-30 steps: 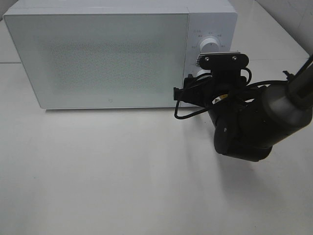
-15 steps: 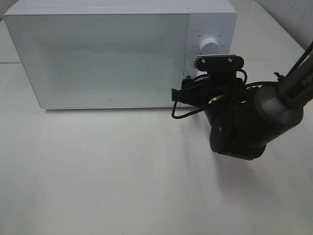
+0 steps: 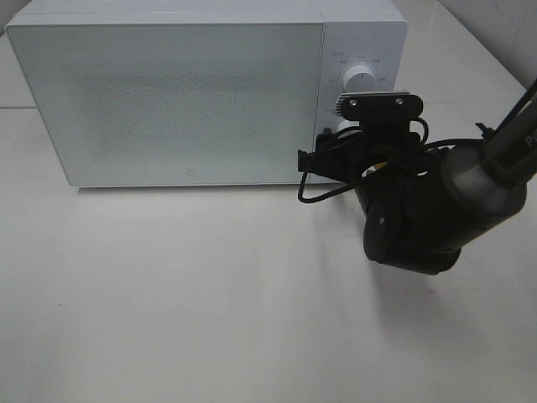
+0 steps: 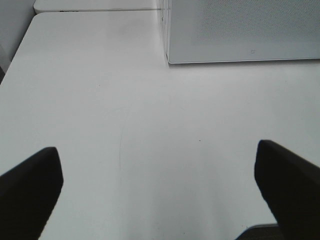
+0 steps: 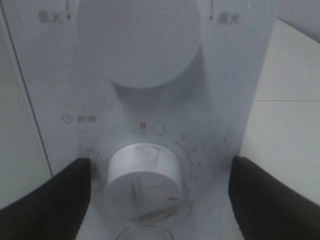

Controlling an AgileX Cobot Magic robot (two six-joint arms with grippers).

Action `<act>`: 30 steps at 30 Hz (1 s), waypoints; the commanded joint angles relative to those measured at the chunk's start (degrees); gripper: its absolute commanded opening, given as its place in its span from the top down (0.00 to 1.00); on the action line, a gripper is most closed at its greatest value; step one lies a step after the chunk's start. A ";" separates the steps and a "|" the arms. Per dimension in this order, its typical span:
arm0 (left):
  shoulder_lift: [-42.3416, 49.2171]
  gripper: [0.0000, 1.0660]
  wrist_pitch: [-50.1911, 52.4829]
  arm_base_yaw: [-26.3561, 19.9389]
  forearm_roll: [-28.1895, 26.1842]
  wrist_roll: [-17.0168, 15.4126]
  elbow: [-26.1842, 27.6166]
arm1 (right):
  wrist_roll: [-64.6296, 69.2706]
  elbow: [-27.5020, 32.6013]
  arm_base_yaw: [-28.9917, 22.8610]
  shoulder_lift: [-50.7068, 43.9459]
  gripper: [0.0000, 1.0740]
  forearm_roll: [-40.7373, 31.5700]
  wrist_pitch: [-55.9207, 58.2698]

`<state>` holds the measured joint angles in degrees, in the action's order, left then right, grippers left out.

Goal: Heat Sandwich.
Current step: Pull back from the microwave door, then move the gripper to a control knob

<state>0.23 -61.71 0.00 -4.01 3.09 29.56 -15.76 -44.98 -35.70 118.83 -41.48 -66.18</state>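
Straddling the timer knob (image 5: 144, 172) with my right gripper (image 5: 159, 177), fingers spread clear of it; left gripper (image 4: 159, 172) gapes above table (image 4: 150, 115).

Your microwave (image 3: 168, 101) is white and stands upright at the back of the table (image 3: 210, 294). Its speckled door (image 3: 180, 92) is shut. On the right-hand panel, the upper knob (image 5: 139, 40) sits above the timer knob (image 5: 142, 177).

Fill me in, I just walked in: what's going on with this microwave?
The right gripper is up at the front of the microwave, its jaws open on either side of the lower timer knob, not closed on it. The door is shut, so nothing inside can be seen. The left gripper hangs open over the white table, holding nothing.
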 commanded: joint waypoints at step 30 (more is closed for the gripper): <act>1.15 0.06 0.57 -0.06 -0.11 -0.29 -0.06 | 1.83 -0.06 0.11 -1.03 0.90 0.80 -0.40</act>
<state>0.23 -61.71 0.00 -4.01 3.09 29.56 -14.38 -44.86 -35.75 118.49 -40.57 -64.40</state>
